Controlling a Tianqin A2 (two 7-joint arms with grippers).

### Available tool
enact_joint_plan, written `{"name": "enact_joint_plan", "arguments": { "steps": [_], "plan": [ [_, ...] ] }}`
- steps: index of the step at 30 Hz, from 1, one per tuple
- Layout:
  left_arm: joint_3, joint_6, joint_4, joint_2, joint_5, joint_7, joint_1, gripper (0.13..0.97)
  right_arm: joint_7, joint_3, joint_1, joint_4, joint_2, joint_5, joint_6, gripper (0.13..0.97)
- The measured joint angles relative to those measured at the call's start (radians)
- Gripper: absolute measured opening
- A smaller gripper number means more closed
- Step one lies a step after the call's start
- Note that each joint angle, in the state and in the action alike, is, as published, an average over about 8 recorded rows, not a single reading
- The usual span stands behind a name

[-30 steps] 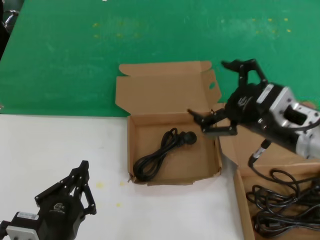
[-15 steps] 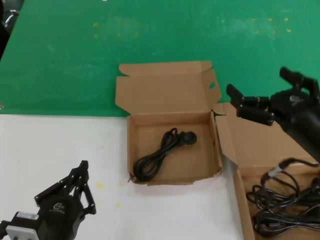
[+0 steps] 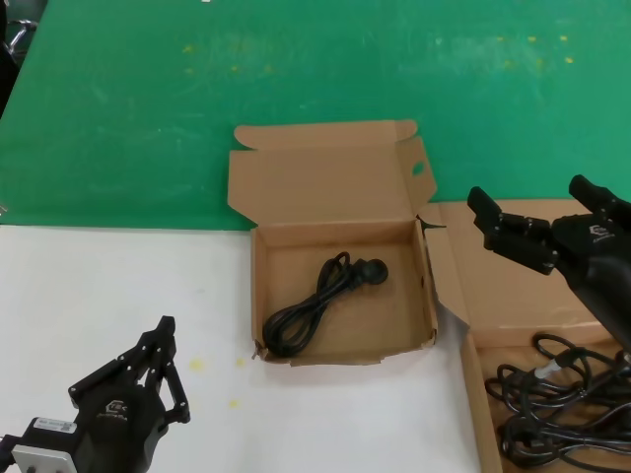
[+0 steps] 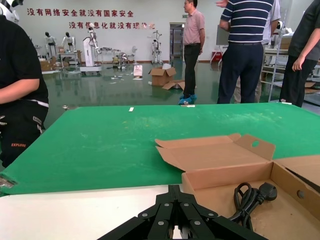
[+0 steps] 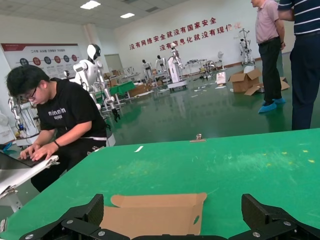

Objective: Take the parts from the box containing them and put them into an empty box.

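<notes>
The box with the oval hole in its lid flap (image 3: 258, 286) stands open at the centre and holds one coiled black cord (image 3: 320, 301). The left wrist view shows the same box (image 4: 225, 172) and cord (image 4: 250, 197). At the right edge, the box containing the parts (image 3: 470, 394) holds several tangled black cords (image 3: 562, 409), its lid (image 3: 503, 286) folded back. My right gripper (image 3: 529, 197) hovers open and empty above that lid; in its own view the right gripper (image 5: 172, 207) faces the centre box's lid (image 5: 150, 217). My left gripper (image 3: 163, 330) rests shut on the white table, left of the centre box.
A green mat (image 3: 296, 59) covers the far half of the table and a white surface (image 3: 99, 286) the near half. People stand beyond the table (image 4: 247, 50), and one person sits at its side (image 5: 65, 125).
My right gripper has swung from over the centre box's right wall to the right, above the other box's lid, still open and empty. The left arm has stayed put.
</notes>
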Motion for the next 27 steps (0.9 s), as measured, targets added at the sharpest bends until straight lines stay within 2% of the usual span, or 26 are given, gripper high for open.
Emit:
{"name": "enact_joint_plan", "arguments": {
  "steps": [10,19,27],
  "plan": [
    [0.000,0.000,0.000,0.000,0.000,0.000,0.000,0.152,-0.008,0.000,-0.006,0.000,0.000,0.005,0.005,0.966],
    [-0.001,-0.002,-0.001,0.000,-0.002,0.001,0.002,0.234,-0.070,0.000,-0.050,0.004,-0.001,0.043,0.042,0.966],
    [-0.003,-0.004,-0.002,-0.001,-0.004,0.001,0.004,0.383,-0.144,-0.001,-0.101,0.007,-0.002,0.088,0.085,0.966]
  ]
}}
